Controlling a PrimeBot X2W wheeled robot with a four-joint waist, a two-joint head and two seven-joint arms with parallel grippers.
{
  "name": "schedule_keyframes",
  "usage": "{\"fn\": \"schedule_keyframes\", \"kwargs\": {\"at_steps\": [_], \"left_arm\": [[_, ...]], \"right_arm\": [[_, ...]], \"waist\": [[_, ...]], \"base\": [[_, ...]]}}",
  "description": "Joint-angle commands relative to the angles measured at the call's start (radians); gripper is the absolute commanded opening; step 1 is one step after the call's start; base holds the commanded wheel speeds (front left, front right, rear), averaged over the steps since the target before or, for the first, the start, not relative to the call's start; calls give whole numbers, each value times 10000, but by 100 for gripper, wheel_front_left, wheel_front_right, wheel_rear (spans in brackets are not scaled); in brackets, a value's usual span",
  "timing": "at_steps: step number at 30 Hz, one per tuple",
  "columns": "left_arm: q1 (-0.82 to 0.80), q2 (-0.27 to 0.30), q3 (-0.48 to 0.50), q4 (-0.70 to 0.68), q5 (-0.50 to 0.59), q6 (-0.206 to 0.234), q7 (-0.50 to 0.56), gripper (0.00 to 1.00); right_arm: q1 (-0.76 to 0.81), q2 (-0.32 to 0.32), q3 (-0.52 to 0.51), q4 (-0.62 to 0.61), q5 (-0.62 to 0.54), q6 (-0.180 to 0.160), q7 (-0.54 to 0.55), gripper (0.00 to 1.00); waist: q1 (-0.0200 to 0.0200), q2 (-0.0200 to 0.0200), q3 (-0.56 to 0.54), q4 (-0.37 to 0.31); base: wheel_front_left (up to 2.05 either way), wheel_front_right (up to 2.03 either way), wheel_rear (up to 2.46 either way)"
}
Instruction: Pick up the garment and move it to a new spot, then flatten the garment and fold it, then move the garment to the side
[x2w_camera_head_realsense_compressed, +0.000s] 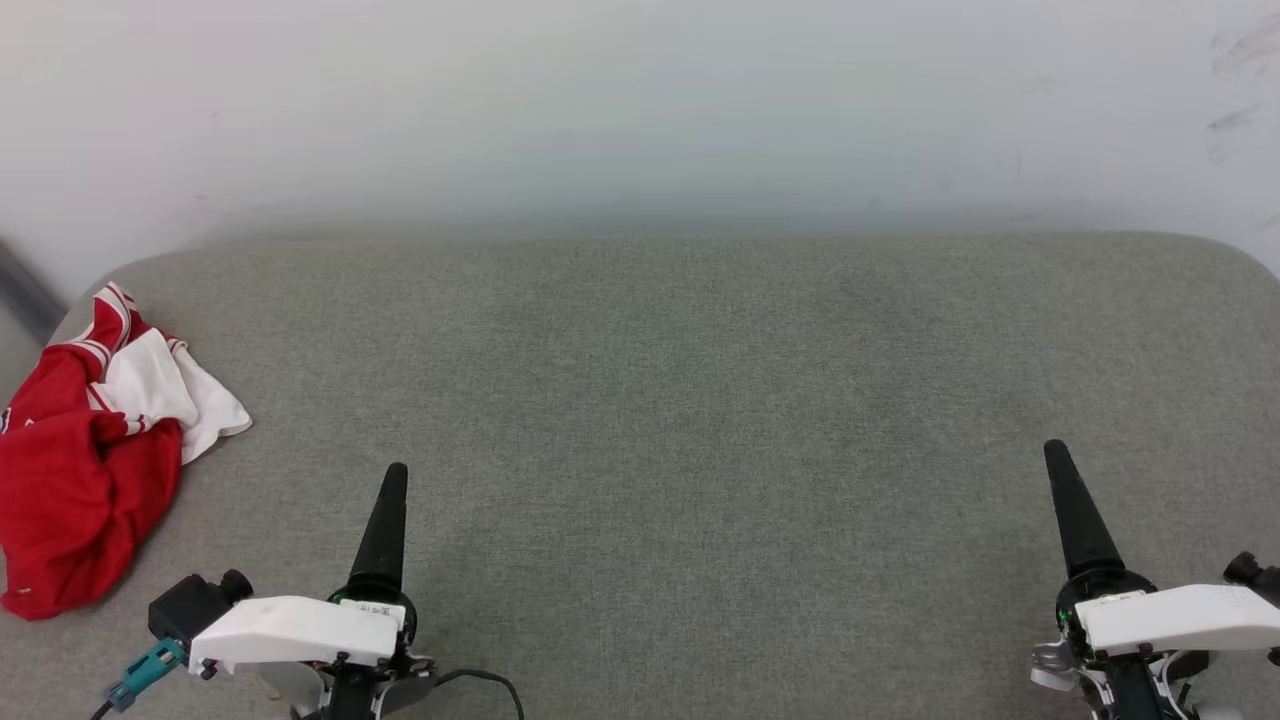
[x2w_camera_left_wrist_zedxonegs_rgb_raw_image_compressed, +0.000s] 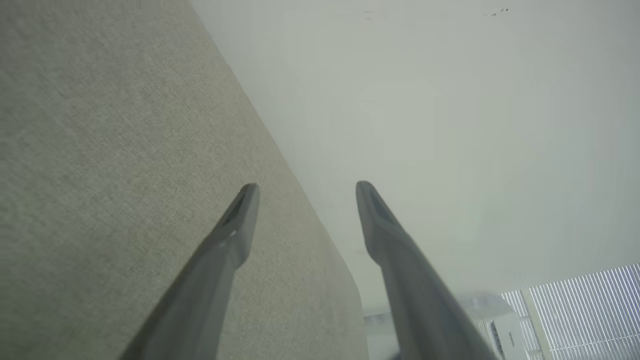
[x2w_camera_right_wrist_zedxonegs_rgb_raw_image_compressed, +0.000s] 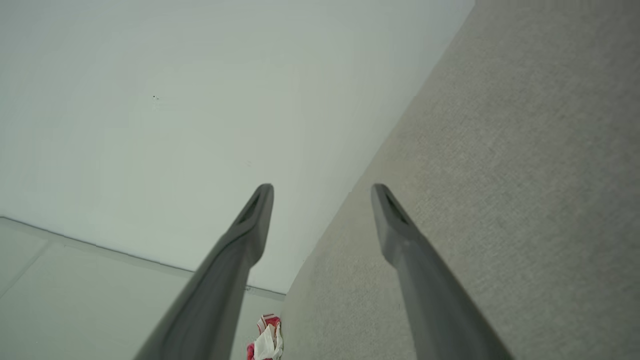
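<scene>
Both left gripper (x2w_camera_left_wrist_zedxonegs_rgb_raw_image_compressed: 307, 186) and right gripper (x2w_camera_right_wrist_zedxonegs_rgb_raw_image_compressed: 322, 186) stand splayed, empty; the garment (x2w_camera_head_realsense_compressed: 80, 480) lies crumpled at the left edge of the grey table (x2w_camera_head_realsense_compressed: 700, 400), not yet picked up, so the left arm probably must reach across and pinch it

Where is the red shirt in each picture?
Head view: the shirt lies crumpled at the far left, on the grey cushion.
Right wrist view: the shirt is tiny at the bottom edge, by the cushion's corner.
Left wrist view: cushion and white wall.
Shared landmark: the cushion's edge against the wall.
</scene>
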Motion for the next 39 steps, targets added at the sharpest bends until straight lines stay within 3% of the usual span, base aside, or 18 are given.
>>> {"fn": "schedule_keyframes", "kwargs": {"at_steps": [1,21,39], "left_arm": [[-289,15,11,-194,437,-20,-96,100],[-375,16,-493,-312,4728,205,-789,100],[-546,52,-746,-68,7258,361,-1308,100]], "right_arm": [[-99,-68,36,-234,-507,0,-99,100],[90,-3,-49,-518,-5320,0,-561,100],[201,17,2,-836,-7880,0,-746,100]], "waist": [[0,-1,-1,-1],[0,-1,-45,51],[0,-1,-57,29]], "base": [[0,0,0],[0,0,0],[0,0,0]]}}
